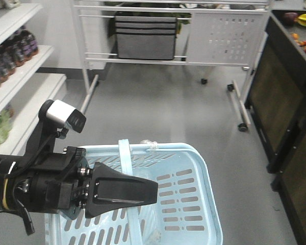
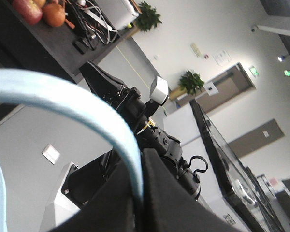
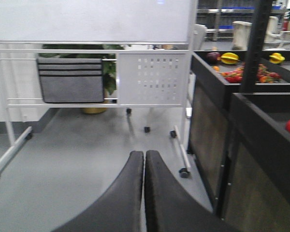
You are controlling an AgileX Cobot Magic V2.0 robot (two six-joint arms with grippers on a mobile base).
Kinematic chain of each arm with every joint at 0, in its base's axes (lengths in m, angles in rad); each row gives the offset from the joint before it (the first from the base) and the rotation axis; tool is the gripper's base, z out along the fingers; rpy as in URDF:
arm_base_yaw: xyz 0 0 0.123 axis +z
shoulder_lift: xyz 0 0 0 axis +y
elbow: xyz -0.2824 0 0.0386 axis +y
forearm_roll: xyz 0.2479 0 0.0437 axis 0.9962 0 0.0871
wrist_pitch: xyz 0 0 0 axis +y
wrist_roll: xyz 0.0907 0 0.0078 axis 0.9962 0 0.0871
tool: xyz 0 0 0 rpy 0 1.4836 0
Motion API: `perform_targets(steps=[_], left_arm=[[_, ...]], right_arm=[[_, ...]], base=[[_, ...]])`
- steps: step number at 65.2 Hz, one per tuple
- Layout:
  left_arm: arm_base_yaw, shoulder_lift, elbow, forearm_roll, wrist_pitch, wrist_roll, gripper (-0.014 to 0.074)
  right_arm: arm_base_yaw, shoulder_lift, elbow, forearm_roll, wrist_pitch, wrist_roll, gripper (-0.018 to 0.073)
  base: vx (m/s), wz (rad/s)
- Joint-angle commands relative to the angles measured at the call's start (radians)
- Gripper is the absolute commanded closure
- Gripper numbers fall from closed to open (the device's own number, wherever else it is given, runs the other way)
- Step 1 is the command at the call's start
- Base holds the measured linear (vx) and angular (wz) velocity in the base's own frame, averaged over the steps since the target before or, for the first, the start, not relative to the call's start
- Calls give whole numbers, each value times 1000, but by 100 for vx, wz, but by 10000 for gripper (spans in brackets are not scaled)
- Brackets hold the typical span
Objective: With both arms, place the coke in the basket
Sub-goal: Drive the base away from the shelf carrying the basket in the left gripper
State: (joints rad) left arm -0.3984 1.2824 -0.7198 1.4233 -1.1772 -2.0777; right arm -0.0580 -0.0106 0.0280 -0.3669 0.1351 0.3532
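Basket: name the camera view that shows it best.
The exterior front-facing view: it shows the basket from above, with slotted walls, rim and handle, and a black pincer over it. The left wrist view catches only a curved pale blue strip, seemingly its handle, close up. The right wrist view shows none of it.

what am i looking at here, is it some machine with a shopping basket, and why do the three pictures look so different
It is a two-armed robot in a shop-like room. The front view looks down from the robot's body: one black arm reaches over a light blue basket; it is the left arm. The other two pictures come from cameras on the wrists. The left wrist view looks out roughly level past the basket's handle, which is very close to the lens, at another black arm. The right wrist view shows the right gripper, jaws shut with nothing between them, above grey floor. No red coke bottle shows in any view.
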Motion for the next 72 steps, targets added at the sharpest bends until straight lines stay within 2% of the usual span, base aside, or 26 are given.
perform_targets(steps=[1, 27, 72], left_arm=[[-3, -31, -26, -82, -204, 1, 603], [-3, -31, -26, -82, -204, 1, 603], [-3, -31, -26, -82, -204, 1, 603]], right_arm=[[0, -18, 11, -14, -70, -5, 564], [0, -18, 11, -14, -70, -5, 564], [0, -18, 11, -14, -70, -5, 564]], base=[[14, -43], [18, -34], [26, -18]])
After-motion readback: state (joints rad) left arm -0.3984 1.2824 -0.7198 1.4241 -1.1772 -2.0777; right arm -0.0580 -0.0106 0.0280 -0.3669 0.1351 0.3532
